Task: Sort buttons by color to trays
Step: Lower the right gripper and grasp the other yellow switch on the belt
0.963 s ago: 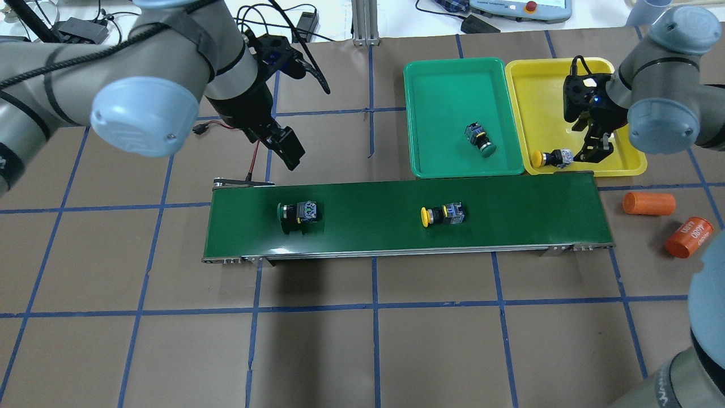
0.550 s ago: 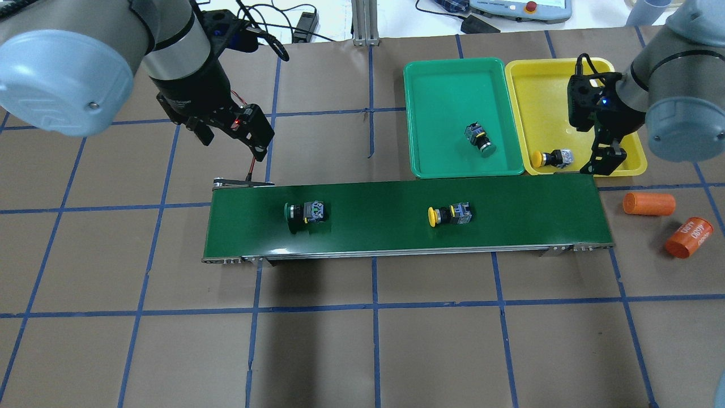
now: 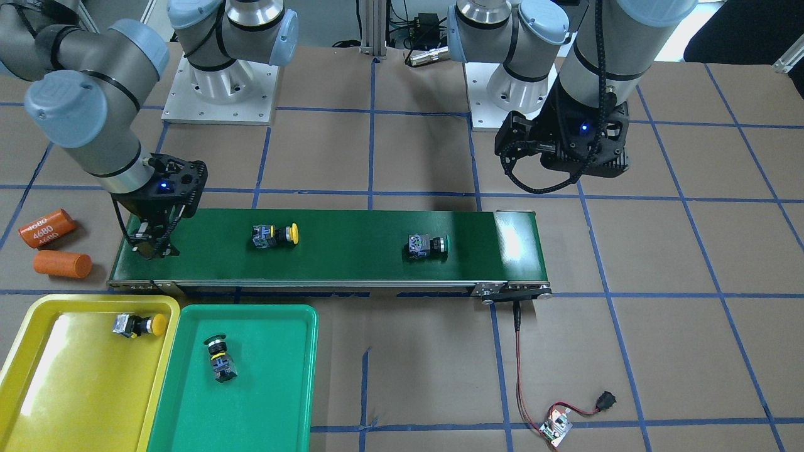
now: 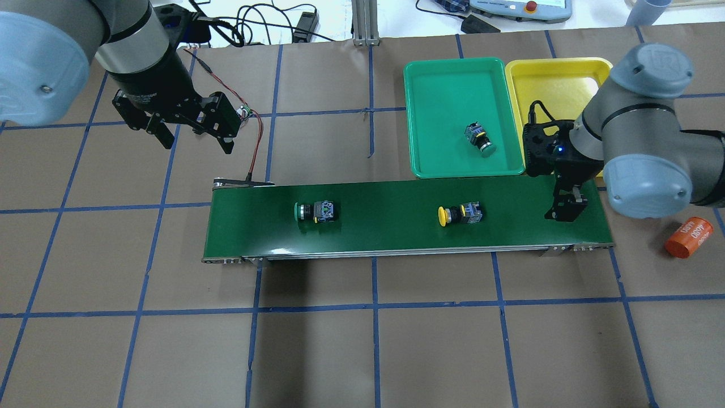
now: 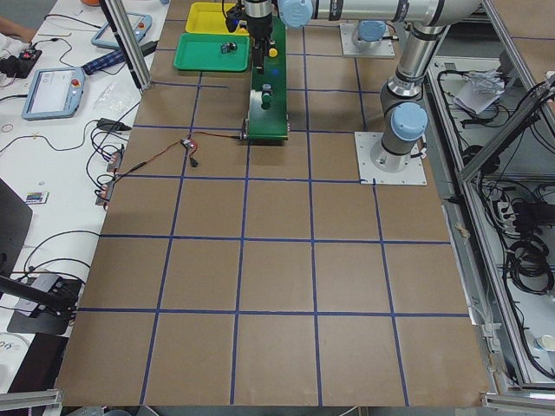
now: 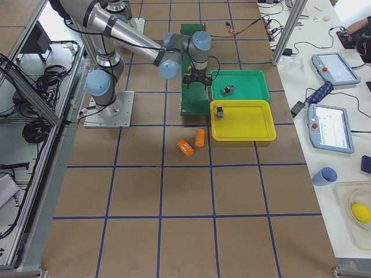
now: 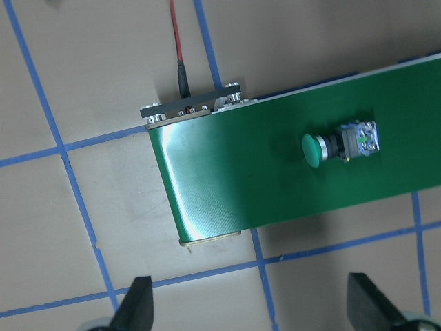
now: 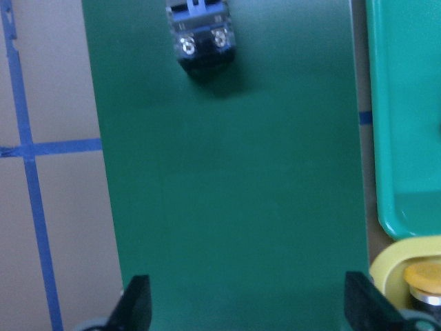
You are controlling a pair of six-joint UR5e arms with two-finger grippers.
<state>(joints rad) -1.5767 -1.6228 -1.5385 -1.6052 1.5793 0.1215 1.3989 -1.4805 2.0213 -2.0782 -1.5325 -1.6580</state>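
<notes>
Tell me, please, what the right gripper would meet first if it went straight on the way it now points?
Pointing down, the right gripper would most likely meet the bare surface of the long dark-green conveyor belt first; the yellow-capped push-button lies farther along it.

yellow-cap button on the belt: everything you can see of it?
The yellow-cap button is a small push-button switch: round yellow mushroom cap, black collar, blocky grey-and-black rear body that looks plastic, showing two round terminals in the right wrist view. It lies on its side on the conveyor belt, cap pointing toward the green-cap button. Only the belt touches it. The open right gripper hangs over the belt's tray end, apart from it.
</notes>
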